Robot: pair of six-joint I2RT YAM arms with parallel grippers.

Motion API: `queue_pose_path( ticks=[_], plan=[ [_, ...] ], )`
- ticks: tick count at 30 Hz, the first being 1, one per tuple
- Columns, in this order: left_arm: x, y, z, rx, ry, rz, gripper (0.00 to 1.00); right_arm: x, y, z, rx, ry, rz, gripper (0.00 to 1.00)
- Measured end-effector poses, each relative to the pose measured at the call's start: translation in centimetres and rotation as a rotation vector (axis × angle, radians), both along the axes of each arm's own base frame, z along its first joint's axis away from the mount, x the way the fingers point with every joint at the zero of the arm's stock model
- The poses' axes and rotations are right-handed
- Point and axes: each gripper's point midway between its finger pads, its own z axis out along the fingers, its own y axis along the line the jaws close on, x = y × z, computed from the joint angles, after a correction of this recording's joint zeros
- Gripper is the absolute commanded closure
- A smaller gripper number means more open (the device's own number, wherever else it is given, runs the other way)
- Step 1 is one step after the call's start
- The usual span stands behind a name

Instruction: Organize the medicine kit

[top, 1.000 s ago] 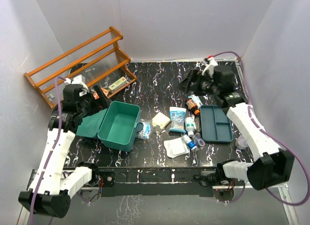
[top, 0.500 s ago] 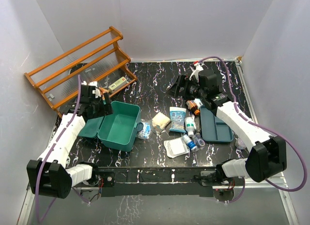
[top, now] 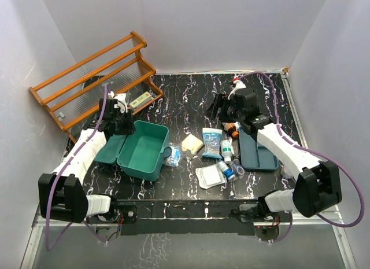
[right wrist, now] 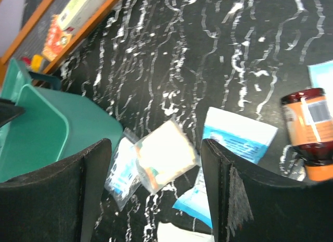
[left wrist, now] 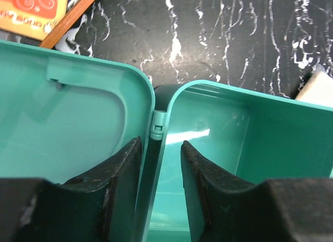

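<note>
From above: the medicine kit [top: 143,148] lies open and empty at the left of the desk [top: 185,95], its lid [top: 108,151] folded flat. The left claw [top: 122,122] sits at the kit's back edge. The right claw [top: 221,106] hangs over loose packets and bottles beside a divided tray [top: 260,150].

Left wrist: black fingers [left wrist: 122,172] stand narrowly either side of the hinge [left wrist: 157,128], one in the lid, one in the box. They do not pinch yet.

Right wrist: jaws wide apart, holding nothing, above a clear sachet [right wrist: 162,157] and a brown bottle [right wrist: 308,128].

Packing looks barely begun. The likely next move is for the left arm to steady the kit while the right drops onto a single item without dragging its neighbours.
</note>
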Motion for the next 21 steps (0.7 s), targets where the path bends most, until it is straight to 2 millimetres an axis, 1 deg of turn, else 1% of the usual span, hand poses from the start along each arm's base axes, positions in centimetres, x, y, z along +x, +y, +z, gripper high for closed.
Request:
queue_pose_path(
  ticks=[4,8,10,12,18,21],
  plan=[
    [0.7,-1.0,0.6,-0.026,-0.046,-0.075,0.7,0.6,-1.8,-1.6,-0.092,0.016,-0.072,0.4],
    [1.2,-1.9,1.1,-0.042,-0.085,-0.141,0.71,0.6,-4.1,-4.7,-0.22,0.089,-0.151,0.42],
    [1.6,-2.2,1.2,-0.048,-0.096,-0.168,0.72,0.0,-5.1,-6.4,-0.279,0.148,-0.177,0.42],
    [2.0,-2.5,1.1,-0.052,-0.102,-0.188,0.72,-0.8,-6.0,-7.8,-0.327,0.203,-0.194,0.42],
    [3.6,-3.5,1.1,-0.056,-0.118,-0.236,0.73,-2.9,-7.4,-9.7,-0.394,0.3,-0.21,0.41],
    [4.0,-3.7,1.0,-0.054,-0.125,-0.245,0.72,-4.3,-7.9,-11.3,-0.42,0.355,-0.203,0.42]
  ],
)
